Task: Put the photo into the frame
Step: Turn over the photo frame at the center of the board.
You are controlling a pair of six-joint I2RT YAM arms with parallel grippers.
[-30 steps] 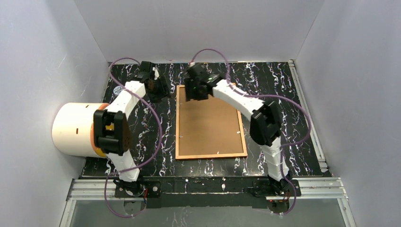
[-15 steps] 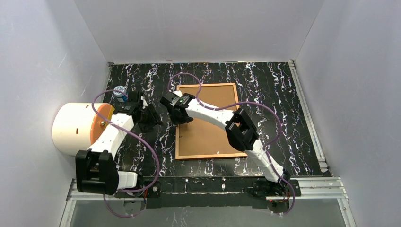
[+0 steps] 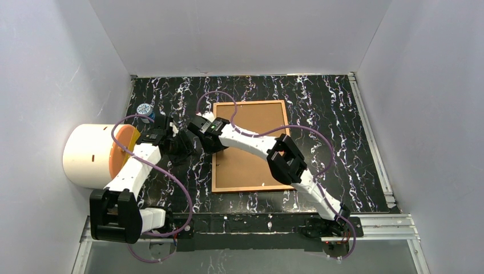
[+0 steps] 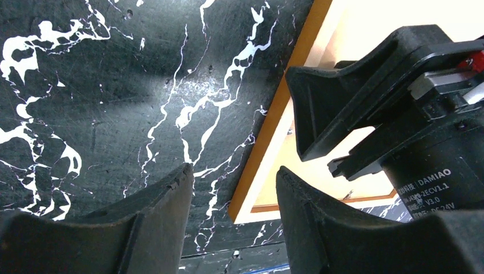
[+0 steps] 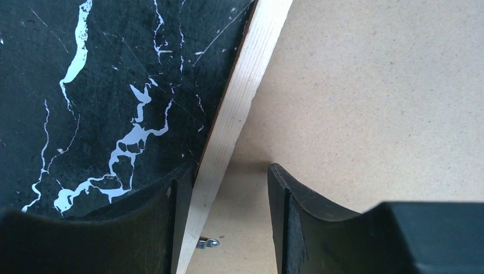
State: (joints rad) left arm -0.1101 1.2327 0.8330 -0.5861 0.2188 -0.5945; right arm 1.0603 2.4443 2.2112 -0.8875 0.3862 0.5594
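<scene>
The frame (image 3: 214, 165) lies face down in the middle of the black marbled table, with its plain brown backing board (image 3: 254, 148) facing up. The photo is hidden or out of view. My right gripper (image 3: 204, 136) stands open astride the frame's left rail (image 5: 242, 108). One of its fingers (image 5: 171, 211) is against the rail's outer side, the other over the backing board (image 5: 388, 103), apart from the rail. My left gripper (image 3: 184, 142) hangs open just left of it over bare table. In the left wrist view that gripper (image 4: 234, 171) has nothing between its fingers, and the frame's near corner (image 4: 242, 211) shows beyond them.
A white cylinder with an orange face (image 3: 91, 154) lies at the table's left edge, and a small blue-white object (image 3: 144, 109) behind it. Purple cables loop over both arms. A small metal tab (image 5: 208, 244) sticks out of the rail. White walls close in three sides.
Both arms swung from the back of the table toward the front. My right gripper slid from the frame's far-left corner down its left rail and narrowed a little. The left gripper came in beside it.
</scene>
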